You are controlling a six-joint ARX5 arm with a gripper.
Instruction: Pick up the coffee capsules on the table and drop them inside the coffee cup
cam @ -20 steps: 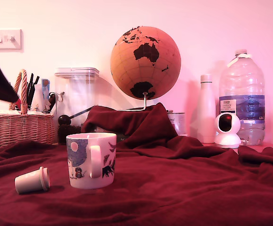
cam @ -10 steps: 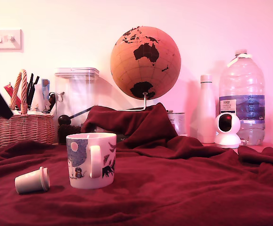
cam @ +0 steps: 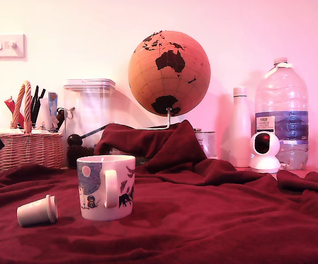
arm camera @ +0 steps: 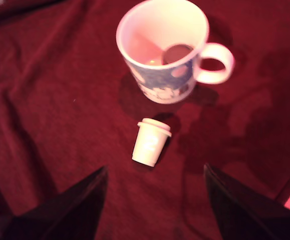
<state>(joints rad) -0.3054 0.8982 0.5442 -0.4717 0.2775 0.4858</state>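
Red fleece table [cam: 213,220], coffee cup [arm camera: 162,47] w/ capsule inside [arm camera: 177,52], 2nd capsule [arm camera: 151,142] beside

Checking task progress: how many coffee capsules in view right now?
2. One capsule lies on its side on the table beside the coffee cup; another round-topped one appears to sit inside the cup. More may be hidden.

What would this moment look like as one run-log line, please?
gripper: open, empty, above capsule | capsule: on its side on table, beside coffee cup | cup: upright, one capsule inside
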